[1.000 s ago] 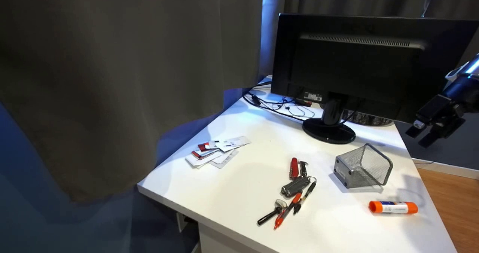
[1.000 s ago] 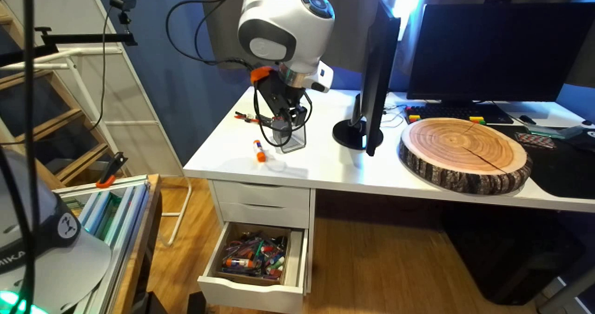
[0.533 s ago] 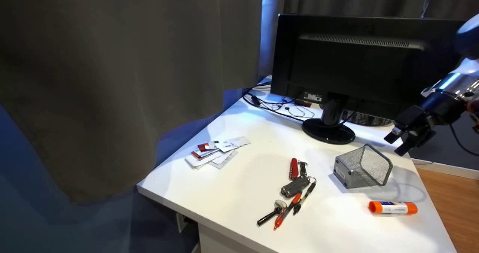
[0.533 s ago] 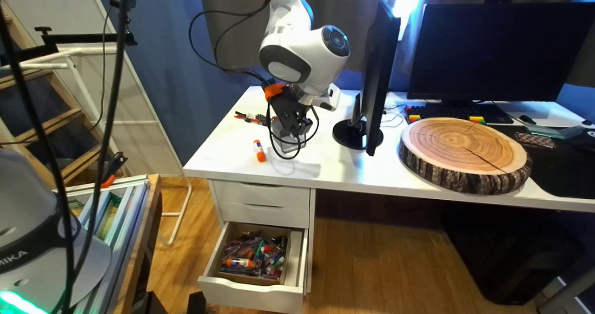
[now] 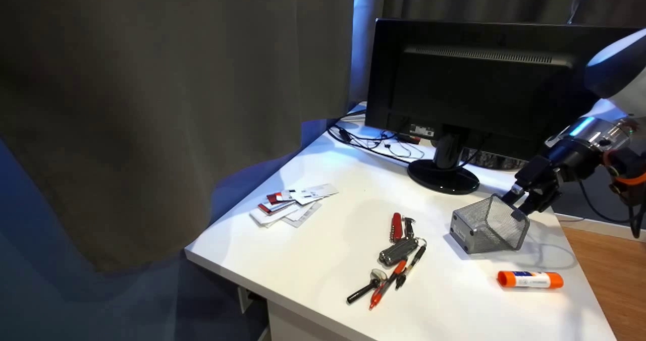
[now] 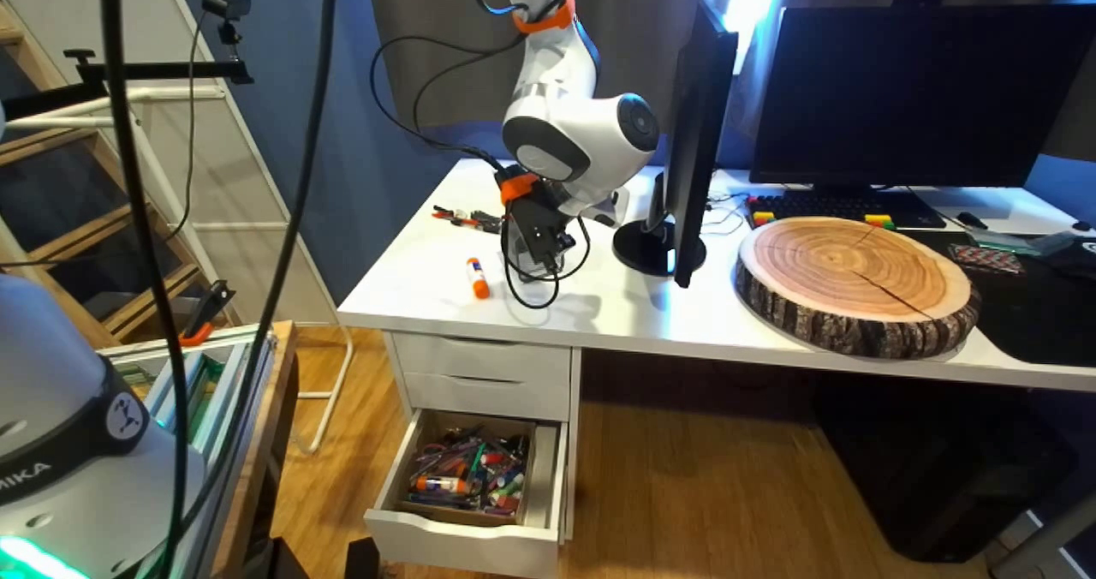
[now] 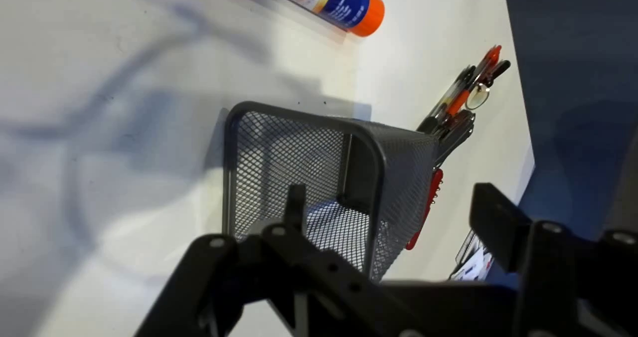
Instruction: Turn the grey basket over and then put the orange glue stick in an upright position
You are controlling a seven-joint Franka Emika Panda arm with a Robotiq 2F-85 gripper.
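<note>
Starting at the left of an exterior view, we find a loose pile of cards (image 5: 293,205) on the white surface (image 5: 323,255). Right of them, a red pocket knife (image 5: 396,227), a dark grey tool (image 5: 398,252) and an orange-red pen (image 5: 388,283) lie bunched together. Farther right, nearer to us than the black monitor (image 5: 484,89), the grey basket (image 5: 488,228) lies on its side, its bottom turned toward those small things and its mouth toward the pincer (image 5: 515,205). The pincer stands right at the upper edge of that mouth, and we see part of it through the mesh. The orange glue stick (image 5: 530,279) lies flat near the basket, on the side toward us, apart from the pincer. In the wrist view we see the pincer released, its fingers (image 7: 296,205) well spread: one shows across the basket's mouth, the other out to the right of the basket, so that one mesh wall appears between them. Whether either finger touches the rim, we cannot tell. There the glue stick is at the top, partly cut off.
</note>
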